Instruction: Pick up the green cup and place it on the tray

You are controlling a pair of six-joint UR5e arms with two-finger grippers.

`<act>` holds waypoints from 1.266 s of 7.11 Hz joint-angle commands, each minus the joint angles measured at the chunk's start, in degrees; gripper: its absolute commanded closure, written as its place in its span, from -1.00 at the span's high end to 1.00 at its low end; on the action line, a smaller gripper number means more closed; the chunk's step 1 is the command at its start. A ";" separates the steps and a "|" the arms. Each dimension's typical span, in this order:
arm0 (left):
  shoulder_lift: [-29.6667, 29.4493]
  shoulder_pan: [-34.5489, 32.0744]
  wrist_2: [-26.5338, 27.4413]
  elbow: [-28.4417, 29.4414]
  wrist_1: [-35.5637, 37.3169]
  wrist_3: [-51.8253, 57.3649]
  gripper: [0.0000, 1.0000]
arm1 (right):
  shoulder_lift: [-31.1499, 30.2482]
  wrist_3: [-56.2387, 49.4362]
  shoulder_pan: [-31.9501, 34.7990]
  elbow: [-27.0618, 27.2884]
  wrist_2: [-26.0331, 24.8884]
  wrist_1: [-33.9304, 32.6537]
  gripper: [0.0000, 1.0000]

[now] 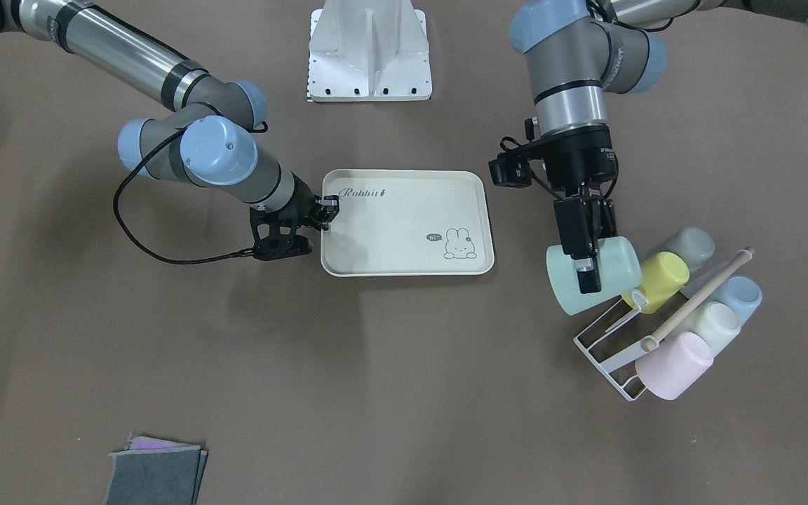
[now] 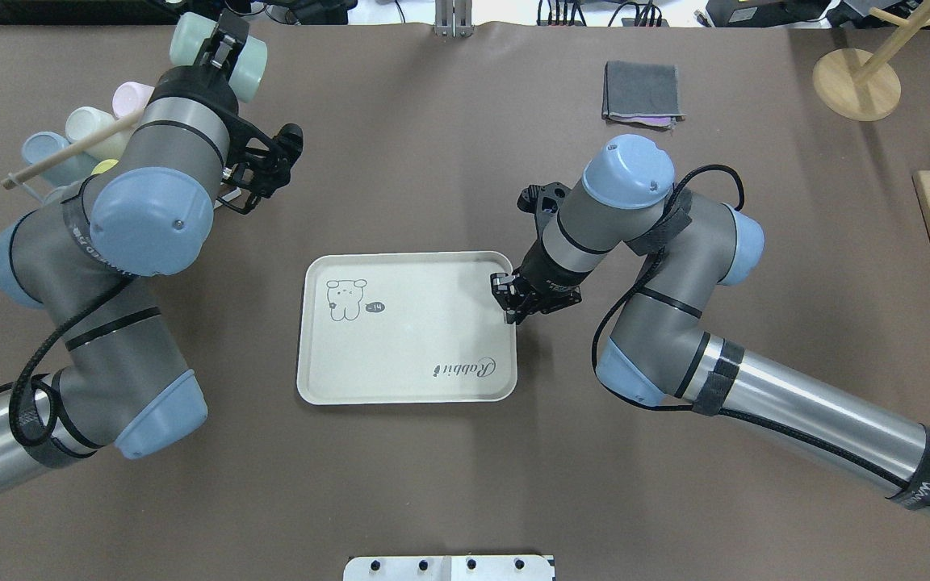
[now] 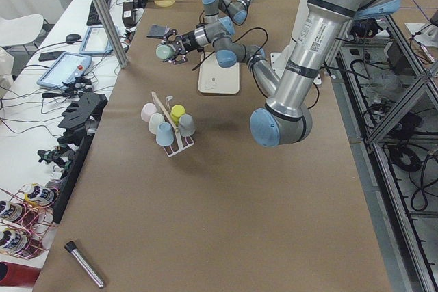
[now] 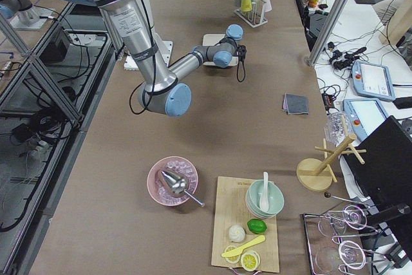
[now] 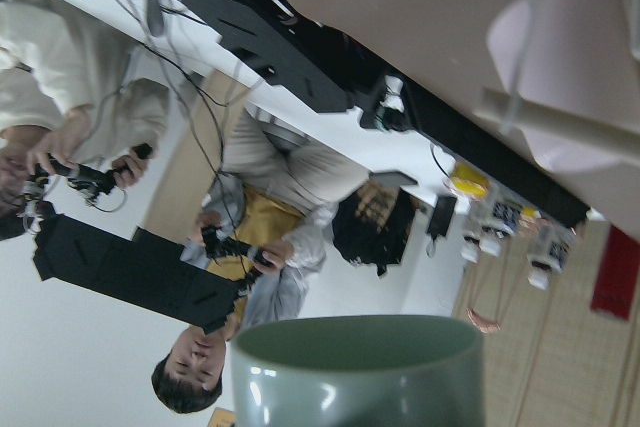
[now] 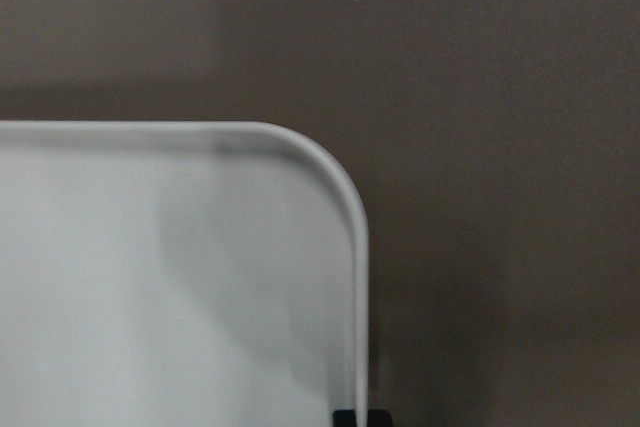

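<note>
The green cup [image 1: 621, 270] is a mint tumbler held tilted on its side in the air, just beside the cup rack [image 1: 611, 351]. My left gripper [image 1: 590, 272] is closed around its body. The cup also shows in the overhead view [image 2: 253, 68] and fills the bottom of the left wrist view [image 5: 360, 372]. The cream tray [image 1: 404, 231] with the "Rabbit" script lies flat mid-table and holds nothing. My right gripper [image 1: 327, 210] is shut on the rim of its short edge, near a corner; the right wrist view shows that corner [image 6: 150, 297].
The white wire rack holds a yellow cup [image 1: 660, 280], a pink cup [image 1: 674, 365], and cream, blue and grey cups, with a wooden dowel [image 1: 698, 298] across them. A folded grey cloth [image 1: 155, 473] lies at the table's front. The robot's base plate [image 1: 369, 56] is behind the tray.
</note>
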 commanded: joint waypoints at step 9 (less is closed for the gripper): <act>-3.35 10.37 -41.61 29.57 -72.07 -66.98 -1.00 | -16.20 -24.00 15.47 6.33 6.54 -1.00 1.00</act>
